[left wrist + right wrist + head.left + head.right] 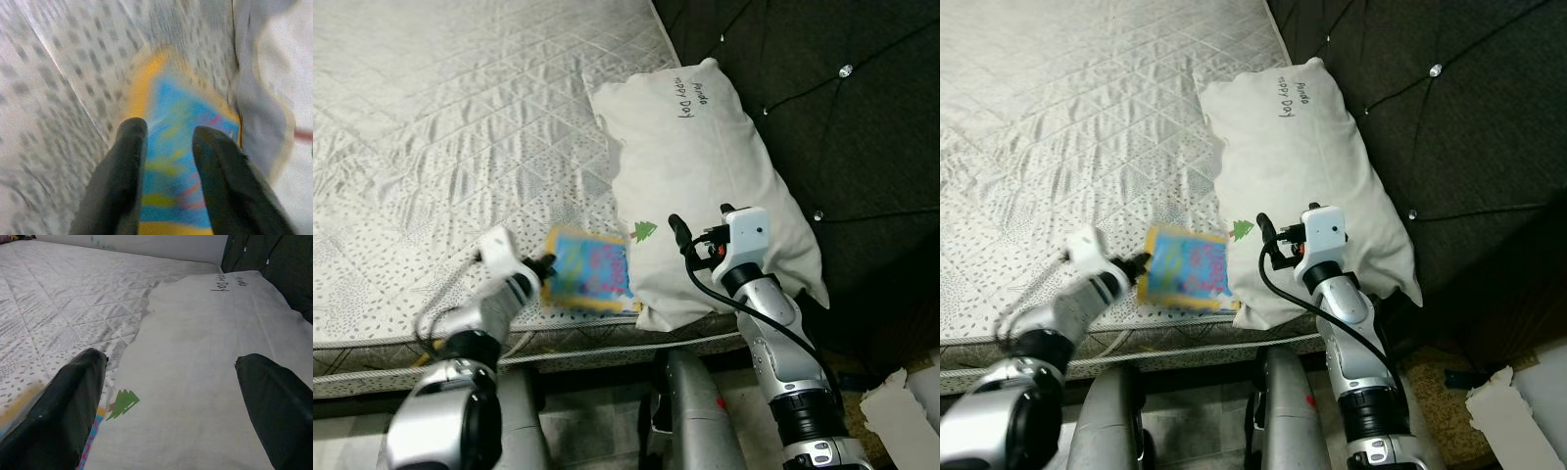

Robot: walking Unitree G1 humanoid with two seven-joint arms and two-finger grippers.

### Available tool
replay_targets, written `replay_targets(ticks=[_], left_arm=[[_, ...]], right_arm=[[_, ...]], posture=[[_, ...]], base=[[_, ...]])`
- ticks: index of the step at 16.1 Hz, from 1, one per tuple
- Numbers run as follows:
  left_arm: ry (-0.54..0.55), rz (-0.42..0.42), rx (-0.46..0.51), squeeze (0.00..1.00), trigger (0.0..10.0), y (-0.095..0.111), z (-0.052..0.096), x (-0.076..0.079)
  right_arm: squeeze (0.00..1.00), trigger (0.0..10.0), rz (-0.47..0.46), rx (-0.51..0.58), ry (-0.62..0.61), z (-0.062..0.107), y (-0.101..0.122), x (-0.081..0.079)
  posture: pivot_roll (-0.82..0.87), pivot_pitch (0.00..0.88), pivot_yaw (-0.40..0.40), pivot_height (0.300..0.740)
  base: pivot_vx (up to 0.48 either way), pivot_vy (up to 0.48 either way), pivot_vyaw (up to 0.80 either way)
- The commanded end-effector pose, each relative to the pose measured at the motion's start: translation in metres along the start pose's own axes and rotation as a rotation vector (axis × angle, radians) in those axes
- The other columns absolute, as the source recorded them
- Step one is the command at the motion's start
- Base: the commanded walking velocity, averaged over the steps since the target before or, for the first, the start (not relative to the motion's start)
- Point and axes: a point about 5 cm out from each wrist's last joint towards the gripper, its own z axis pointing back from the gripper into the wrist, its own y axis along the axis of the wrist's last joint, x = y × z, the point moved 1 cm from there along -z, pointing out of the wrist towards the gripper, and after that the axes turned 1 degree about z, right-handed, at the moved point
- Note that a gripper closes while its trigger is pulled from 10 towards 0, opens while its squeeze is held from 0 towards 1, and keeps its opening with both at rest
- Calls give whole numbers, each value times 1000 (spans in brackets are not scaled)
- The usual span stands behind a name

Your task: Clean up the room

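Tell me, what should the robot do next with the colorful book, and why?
Probably lay the book flat on the bed. The left gripper seems to be holding its near edge, fingers slightly apart, and its far corner is tucked under the pillow. The right gripper hovers open above the pillow.
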Motion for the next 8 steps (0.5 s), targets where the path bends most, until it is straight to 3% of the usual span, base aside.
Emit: replay_targets(ticks=[1,8], left_arm=[[24,-11,15,1000,10000,4,-1,-2],[45,-63,59,1000,10000,-8,4,3]], right_arm=[[0,10000,1,-9,-3,-1,-2,2],[0,10000,4,-12,6,-3,-4,1]], posture=[[-27,91,-82,601],[-19,71,-75,601]], base=[[0,0,0],[0,0,0]])
